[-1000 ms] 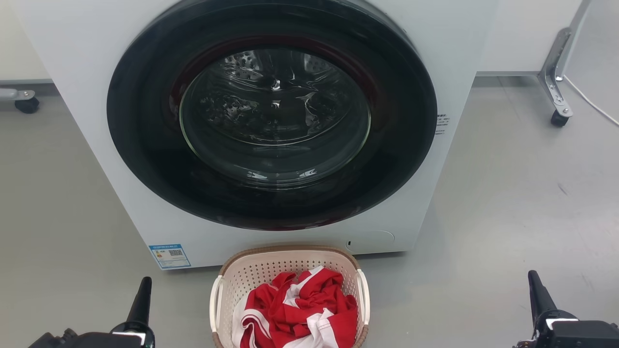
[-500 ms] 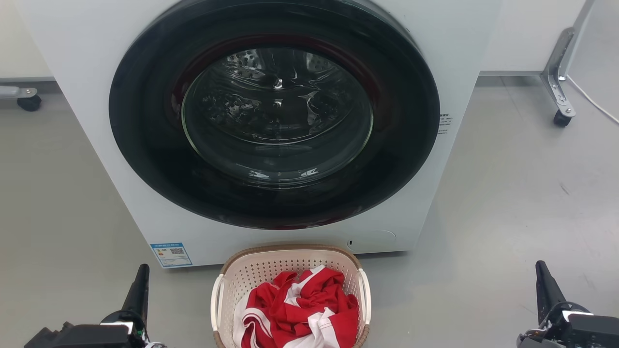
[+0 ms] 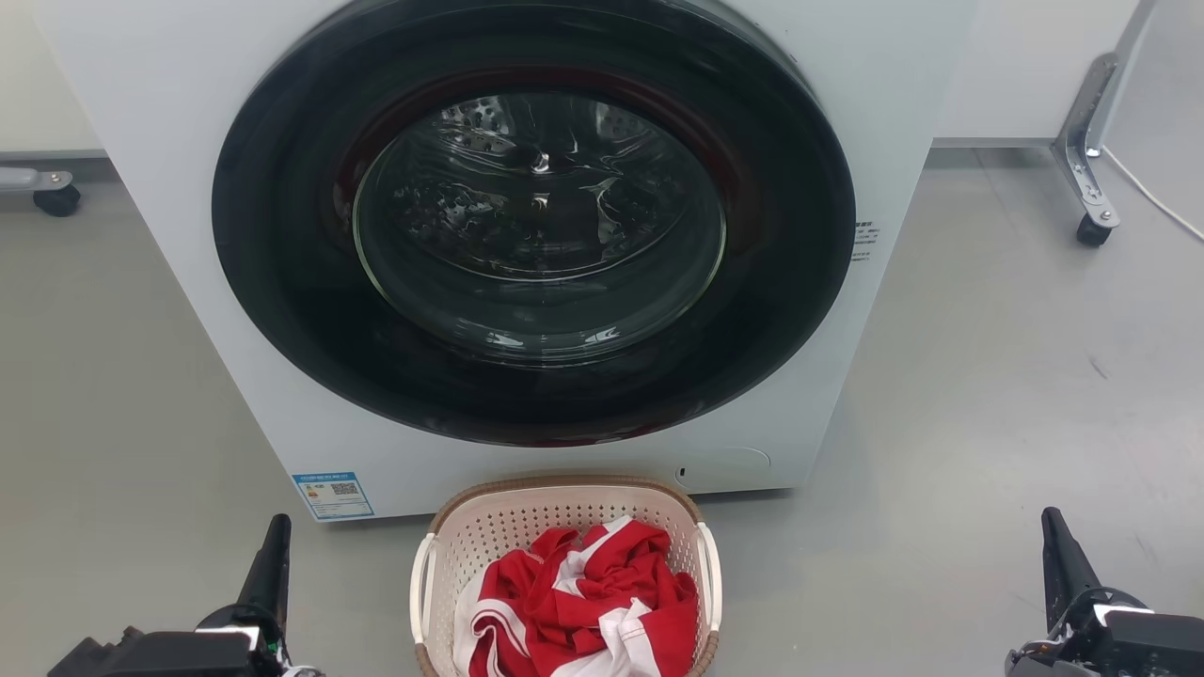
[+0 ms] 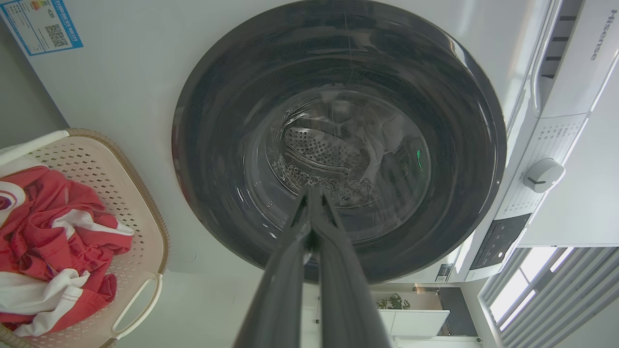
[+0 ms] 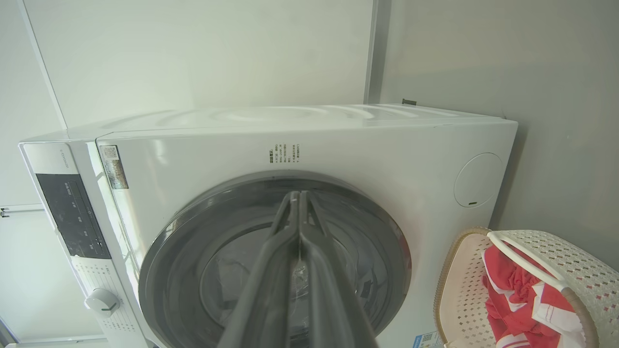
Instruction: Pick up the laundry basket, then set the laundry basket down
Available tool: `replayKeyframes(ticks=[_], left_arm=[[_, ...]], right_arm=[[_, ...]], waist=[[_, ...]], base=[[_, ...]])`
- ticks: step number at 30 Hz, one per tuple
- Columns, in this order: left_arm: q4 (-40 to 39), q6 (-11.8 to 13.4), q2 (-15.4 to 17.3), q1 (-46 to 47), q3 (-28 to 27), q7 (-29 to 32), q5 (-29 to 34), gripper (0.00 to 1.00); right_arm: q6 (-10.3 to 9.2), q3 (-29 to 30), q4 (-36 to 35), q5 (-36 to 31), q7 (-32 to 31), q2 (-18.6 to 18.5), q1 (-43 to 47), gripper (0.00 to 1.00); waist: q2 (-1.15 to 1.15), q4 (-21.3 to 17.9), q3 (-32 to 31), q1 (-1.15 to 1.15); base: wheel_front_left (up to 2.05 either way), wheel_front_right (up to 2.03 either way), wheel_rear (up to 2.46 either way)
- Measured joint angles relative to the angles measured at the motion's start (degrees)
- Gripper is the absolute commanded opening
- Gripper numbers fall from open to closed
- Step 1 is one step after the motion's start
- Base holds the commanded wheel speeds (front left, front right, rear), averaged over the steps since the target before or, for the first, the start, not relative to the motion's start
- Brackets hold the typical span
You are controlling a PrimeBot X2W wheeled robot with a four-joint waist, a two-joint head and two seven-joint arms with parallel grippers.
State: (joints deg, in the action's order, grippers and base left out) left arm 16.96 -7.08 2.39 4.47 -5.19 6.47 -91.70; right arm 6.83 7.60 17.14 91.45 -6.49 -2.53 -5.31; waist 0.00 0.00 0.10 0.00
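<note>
The laundry basket (image 3: 508, 522), cream with a brown rim and white side handles, stands on the floor in front of the washing machine and holds red and white clothes (image 3: 583, 602). It also appears at the left of the left wrist view as the basket (image 4: 140, 203) and at the lower right of the right wrist view as the basket (image 5: 454, 285). My left gripper (image 3: 276, 531) is low at the left, well clear of the basket, fingers shut and empty (image 4: 312, 191). My right gripper (image 3: 1052, 525) is low at the far right, also shut and empty (image 5: 296, 195).
A white front-loading washing machine (image 3: 188, 141) with a closed dark round door (image 3: 536, 226) rises right behind the basket. Grey floor spreads to both sides. A metal leg with a caster (image 3: 1091, 230) stands at the back right, another caster (image 3: 58, 199) at the back left.
Between one second ago and half a second ago both grippers rose slightly and the picture shifted a little. Since then nothing has moved.
</note>
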Motion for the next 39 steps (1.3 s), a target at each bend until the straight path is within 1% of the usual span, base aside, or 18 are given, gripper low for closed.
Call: replayKeyframes(ticks=[39], left_arm=[[0.0, 0.0, -0.01, 0.0, 0.0, 0.0, 0.0, 0.0]], right_arm=[[0.0, 0.0, 0.0, 0.07, 0.0, 0.0, 0.0, 0.0]], waist=[[0.0, 0.0, 0.0, 0.0]], base=[[0.0, 0.0, 0.0]])
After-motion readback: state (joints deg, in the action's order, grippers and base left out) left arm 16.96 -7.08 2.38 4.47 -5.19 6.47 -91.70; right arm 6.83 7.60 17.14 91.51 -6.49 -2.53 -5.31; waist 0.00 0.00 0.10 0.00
